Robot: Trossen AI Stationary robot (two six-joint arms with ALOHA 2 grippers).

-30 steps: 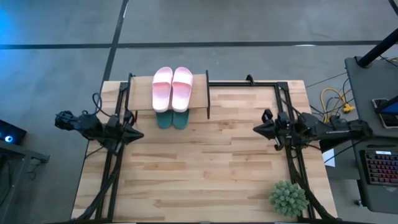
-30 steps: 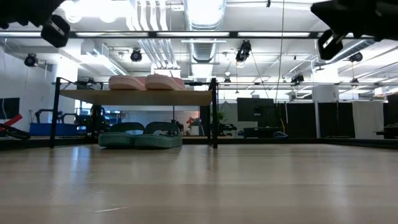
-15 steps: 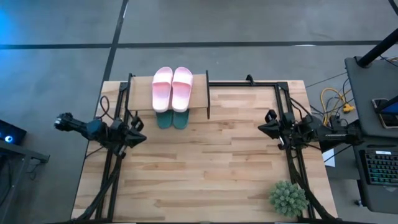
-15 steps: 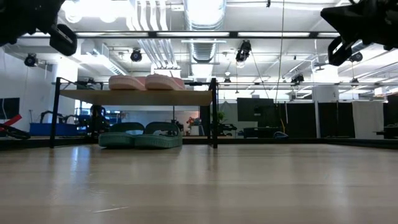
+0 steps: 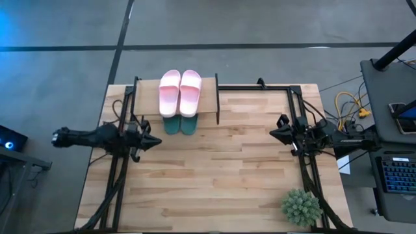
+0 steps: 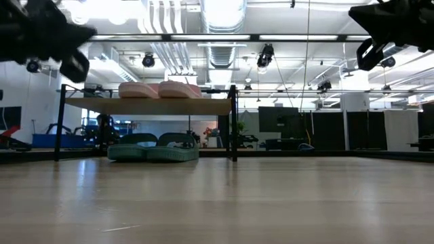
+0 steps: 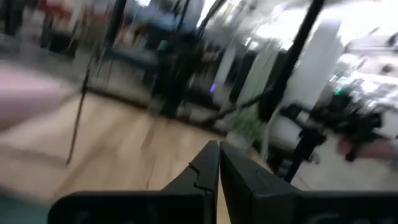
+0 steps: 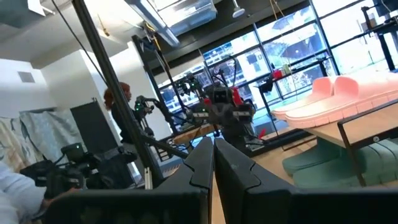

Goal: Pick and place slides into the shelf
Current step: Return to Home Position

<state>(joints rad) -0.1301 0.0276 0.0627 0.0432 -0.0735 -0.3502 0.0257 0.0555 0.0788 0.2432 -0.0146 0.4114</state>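
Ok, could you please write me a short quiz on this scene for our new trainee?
1. True or false: the pink slides lie side by side on top of the shelf.
2. Where are the green slides relative to the shelf? A) on top of it B) under it C) leaning against its side
3. Fill the gap: the left gripper and the right gripper, both shut and well apart from the shelf, hold ____.
Key: 1 true; 2 B; 3 nothing.
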